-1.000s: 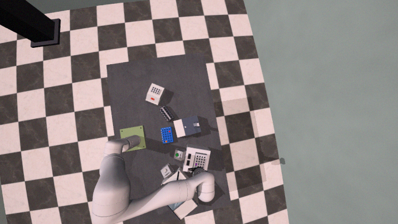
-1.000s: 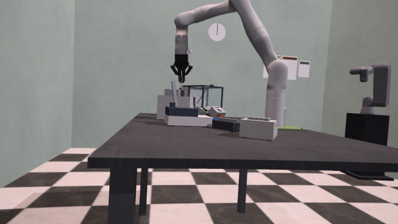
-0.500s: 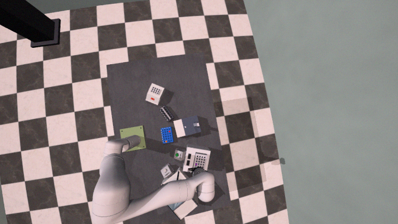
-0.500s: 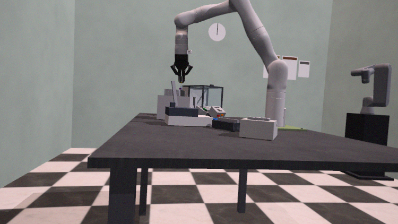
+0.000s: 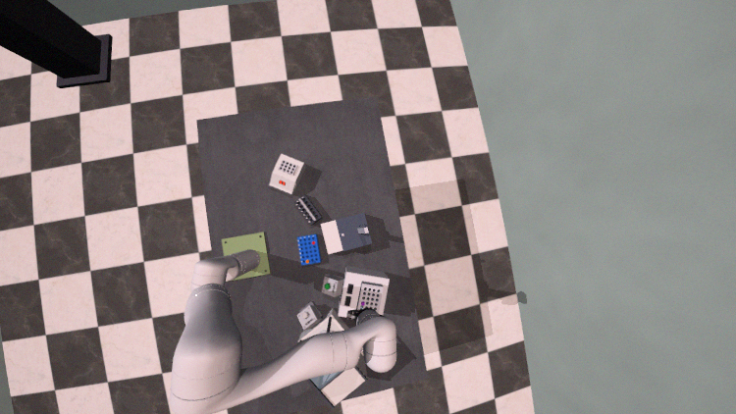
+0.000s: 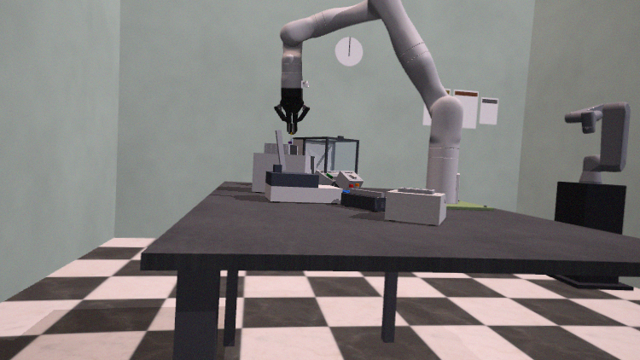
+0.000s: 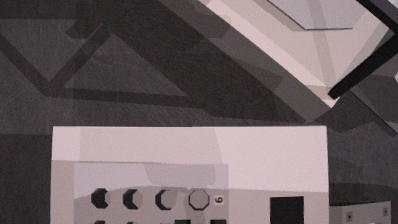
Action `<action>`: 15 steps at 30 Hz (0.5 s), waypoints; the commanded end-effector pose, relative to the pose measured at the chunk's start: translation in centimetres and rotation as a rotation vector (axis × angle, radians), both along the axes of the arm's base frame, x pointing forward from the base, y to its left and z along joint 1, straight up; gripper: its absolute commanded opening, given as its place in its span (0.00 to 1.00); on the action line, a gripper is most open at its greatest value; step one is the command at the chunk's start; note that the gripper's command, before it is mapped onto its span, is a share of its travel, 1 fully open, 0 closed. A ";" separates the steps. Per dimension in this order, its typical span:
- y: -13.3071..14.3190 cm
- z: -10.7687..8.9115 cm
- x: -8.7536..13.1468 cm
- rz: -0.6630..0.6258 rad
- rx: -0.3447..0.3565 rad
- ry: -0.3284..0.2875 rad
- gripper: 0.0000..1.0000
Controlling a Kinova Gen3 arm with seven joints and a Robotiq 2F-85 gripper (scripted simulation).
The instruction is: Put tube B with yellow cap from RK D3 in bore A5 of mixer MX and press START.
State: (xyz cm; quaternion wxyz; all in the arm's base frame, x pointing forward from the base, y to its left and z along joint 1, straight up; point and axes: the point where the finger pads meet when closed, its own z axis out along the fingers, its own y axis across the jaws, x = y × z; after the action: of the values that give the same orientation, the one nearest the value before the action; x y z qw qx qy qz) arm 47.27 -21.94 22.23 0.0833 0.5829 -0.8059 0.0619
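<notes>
My gripper (image 6: 291,127) hangs well above the white mixer MX (image 5: 354,281) (image 6: 259,174) (image 7: 190,145), over the near-right part of its bore grid. It is shut on tube B (image 6: 291,132), whose yellow end shows just below the fingertips. In the top view the wrist hides the fingers. A purple-capped tube (image 5: 363,303) (image 6: 289,142) stands in a mixer bore close under the gripper. The wrist view shows one row of mixer bores, and the one beside the label 6 looks filled. The blue rack RK (image 5: 308,249) holds a red-capped and an orange-capped tube.
The glass-walled balance BAL (image 5: 341,386) (image 6: 333,154) stands right of the mixer, close to my arm. Two small boxes (image 5: 331,285) (image 5: 308,315) sit before the mixer. The spectrophotometer SP (image 5: 347,232), the black magnet block MG (image 5: 307,208) and the dry block DB (image 5: 287,172) stand further left.
</notes>
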 end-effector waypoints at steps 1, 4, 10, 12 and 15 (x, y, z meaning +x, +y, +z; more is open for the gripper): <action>0.0 0.0 0.0 0.000 -0.001 -0.002 0.10; 0.0 0.0 0.0 0.000 -0.001 -0.002 0.10; 0.0 -0.1 0.0 0.000 -0.001 -0.002 0.10; 0.0 -0.2 0.0 0.000 -0.001 -0.002 0.10; 0.0 -0.3 0.0 0.000 -0.001 -0.002 0.10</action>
State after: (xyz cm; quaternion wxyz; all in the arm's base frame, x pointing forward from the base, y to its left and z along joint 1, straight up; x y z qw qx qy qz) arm 47.28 -21.93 21.88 0.0833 0.5829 -0.8059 0.0619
